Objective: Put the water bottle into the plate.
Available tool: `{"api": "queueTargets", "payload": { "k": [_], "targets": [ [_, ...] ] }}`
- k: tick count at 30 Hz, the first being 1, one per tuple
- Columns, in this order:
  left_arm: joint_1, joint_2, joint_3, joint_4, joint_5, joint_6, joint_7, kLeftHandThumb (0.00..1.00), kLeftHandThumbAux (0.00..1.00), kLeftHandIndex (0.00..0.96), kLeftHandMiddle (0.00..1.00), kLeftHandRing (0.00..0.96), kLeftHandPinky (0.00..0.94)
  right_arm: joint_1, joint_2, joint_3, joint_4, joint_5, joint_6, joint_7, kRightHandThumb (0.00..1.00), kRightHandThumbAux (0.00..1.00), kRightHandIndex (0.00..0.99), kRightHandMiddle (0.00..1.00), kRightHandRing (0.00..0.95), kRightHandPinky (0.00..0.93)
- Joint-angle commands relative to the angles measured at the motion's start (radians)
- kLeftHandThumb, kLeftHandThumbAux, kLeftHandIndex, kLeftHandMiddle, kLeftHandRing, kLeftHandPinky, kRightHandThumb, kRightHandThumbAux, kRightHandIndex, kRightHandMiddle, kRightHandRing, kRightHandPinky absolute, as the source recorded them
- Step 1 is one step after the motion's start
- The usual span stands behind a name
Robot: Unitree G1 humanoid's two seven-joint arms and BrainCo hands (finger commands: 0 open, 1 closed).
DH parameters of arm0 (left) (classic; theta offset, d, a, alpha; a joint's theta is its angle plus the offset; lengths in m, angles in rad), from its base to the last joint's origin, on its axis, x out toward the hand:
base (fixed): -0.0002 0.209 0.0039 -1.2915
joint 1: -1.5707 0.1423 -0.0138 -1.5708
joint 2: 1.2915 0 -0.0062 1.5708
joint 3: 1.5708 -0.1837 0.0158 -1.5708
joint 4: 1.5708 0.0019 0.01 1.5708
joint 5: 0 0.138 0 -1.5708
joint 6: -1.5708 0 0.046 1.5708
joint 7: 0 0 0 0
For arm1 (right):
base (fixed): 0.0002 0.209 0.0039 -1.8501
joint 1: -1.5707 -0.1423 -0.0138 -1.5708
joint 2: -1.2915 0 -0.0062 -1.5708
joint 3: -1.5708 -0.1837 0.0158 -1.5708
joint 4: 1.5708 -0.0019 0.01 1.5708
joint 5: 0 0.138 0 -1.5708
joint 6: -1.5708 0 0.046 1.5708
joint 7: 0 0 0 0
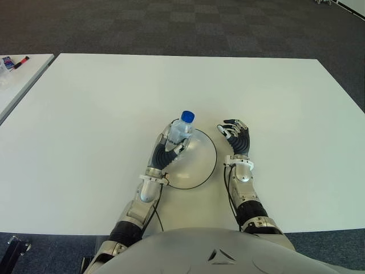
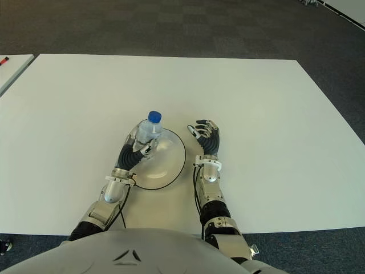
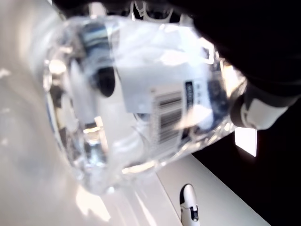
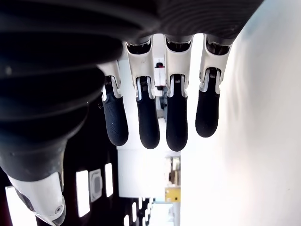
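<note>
A clear water bottle [image 1: 182,130] with a blue cap stands upright over the far left part of the round white plate [image 1: 201,166], which has a dark rim. My left hand [image 1: 171,141] is shut around the bottle's body; the left wrist view is filled by the bottle [image 3: 141,103] with its barcode label. Whether the bottle's base touches the plate cannot be told. My right hand [image 1: 236,135] shows just right of the plate with its fingers [image 4: 148,125] relaxed and holding nothing.
The white table [image 1: 85,114] spreads wide on all sides of the plate. A second white table [image 1: 17,74] stands at the far left with a small item and a red marker on it. Dark carpet lies beyond.
</note>
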Motion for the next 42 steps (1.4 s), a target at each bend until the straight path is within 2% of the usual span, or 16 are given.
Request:
{"api": "queueTargets", "payload": {
  "k": [1,11,42],
  "targets": [
    [-0.007,0.003,0.007,0.018,-0.002,0.032,0.004,0.754,0.516,0.208,0.376,0.369,0.385,0.031,0.013,-0.002,0.051,0.010,0.025,0.004,0.699,0.723,0.417,0.413,0.436,0.437],
    [-0.010,0.004,0.012,0.013,-0.006,0.044,-0.006,0.755,0.517,0.201,0.370,0.361,0.370,0.030,0.013,-0.002,0.055,0.011,0.018,0.009,0.697,0.724,0.417,0.406,0.429,0.434],
    [-0.017,0.021,0.015,0.010,-0.007,0.038,-0.003,0.678,0.462,0.095,0.222,0.229,0.278,0.031,0.020,-0.001,0.056,0.016,0.012,0.014,0.699,0.723,0.417,0.408,0.433,0.436]
  ]
}}
